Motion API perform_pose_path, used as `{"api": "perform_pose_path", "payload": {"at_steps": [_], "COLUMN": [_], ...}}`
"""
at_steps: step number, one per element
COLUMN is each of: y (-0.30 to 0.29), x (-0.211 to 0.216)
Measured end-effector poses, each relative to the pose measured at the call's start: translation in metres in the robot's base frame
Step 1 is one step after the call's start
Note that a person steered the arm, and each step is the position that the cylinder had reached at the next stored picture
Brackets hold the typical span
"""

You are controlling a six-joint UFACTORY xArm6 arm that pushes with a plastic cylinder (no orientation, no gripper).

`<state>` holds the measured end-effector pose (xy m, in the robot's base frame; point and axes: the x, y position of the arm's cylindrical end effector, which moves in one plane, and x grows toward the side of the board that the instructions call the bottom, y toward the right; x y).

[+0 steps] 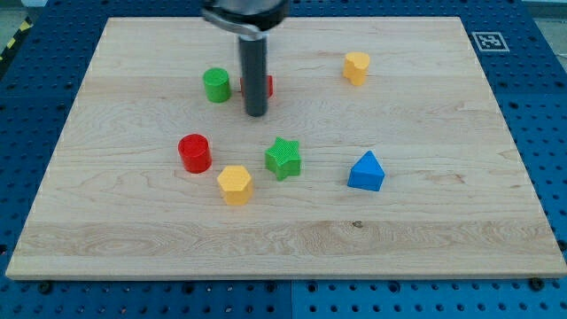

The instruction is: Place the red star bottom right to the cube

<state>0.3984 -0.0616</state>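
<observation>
My tip (pixel 255 114) rests on the wooden board (pixel 443 248) in the upper middle of the view. A red block (pixel 269 86) sits just behind the rod and is mostly hidden by it, so I cannot make out its shape. It shows only as slivers on either side of the rod. A green cylinder (pixel 216 85) stands just to the left of the rod. A blue block (pixel 366 171) that looks like a triangular wedge lies to the lower right of the tip. No clear cube shape shows.
A yellow block (pixel 357 67) sits at the upper right. A red cylinder (pixel 194 152), a yellow hexagon-like block (pixel 235 184) and a green star (pixel 283 159) lie below the tip. Blue pegboard surrounds the board.
</observation>
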Motion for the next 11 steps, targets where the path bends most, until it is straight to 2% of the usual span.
{"api": "perform_pose_path", "payload": {"at_steps": [1,3,4,6,8,11], "y": [-0.019,0.058,0.069,0.069,0.069,0.029], "x": [-0.004,-0.028,-0.037,-0.083,-0.110,-0.109]}}
